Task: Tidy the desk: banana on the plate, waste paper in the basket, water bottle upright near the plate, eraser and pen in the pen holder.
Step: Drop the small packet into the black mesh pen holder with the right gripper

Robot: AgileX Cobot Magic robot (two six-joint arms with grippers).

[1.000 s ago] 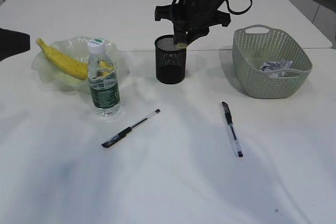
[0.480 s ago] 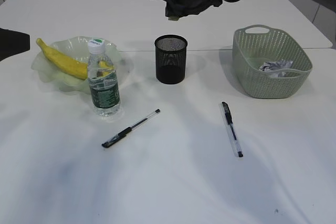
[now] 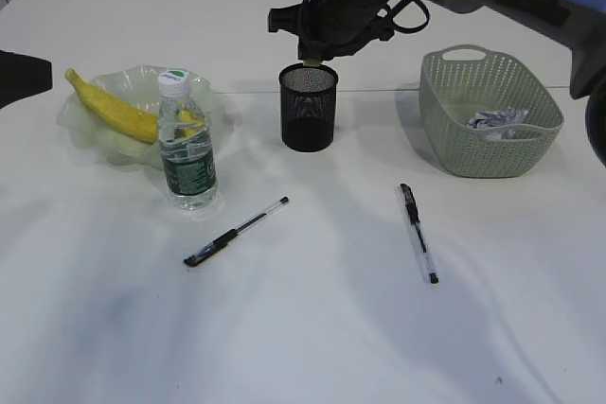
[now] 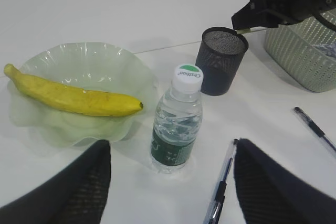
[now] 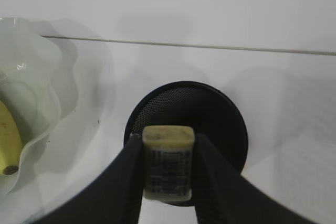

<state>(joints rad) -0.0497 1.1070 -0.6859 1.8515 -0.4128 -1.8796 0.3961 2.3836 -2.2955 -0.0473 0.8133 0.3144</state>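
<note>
While the right gripper [image 5: 167,174] pinches the eraser [image 5: 168,163] between its fingers above the pen holder [image 3: 308,107] at upper centre, dropping it in comes next; 2 pens [image 3: 235,232] wait on the bench. Left gripper [image 4: 170,182] hovers wide, empty.

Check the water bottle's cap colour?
White with a green top, on the water bottle; its cap shows best in the left wrist view.

White tables [image 3: 114,26], perhaps two abutting
</note>
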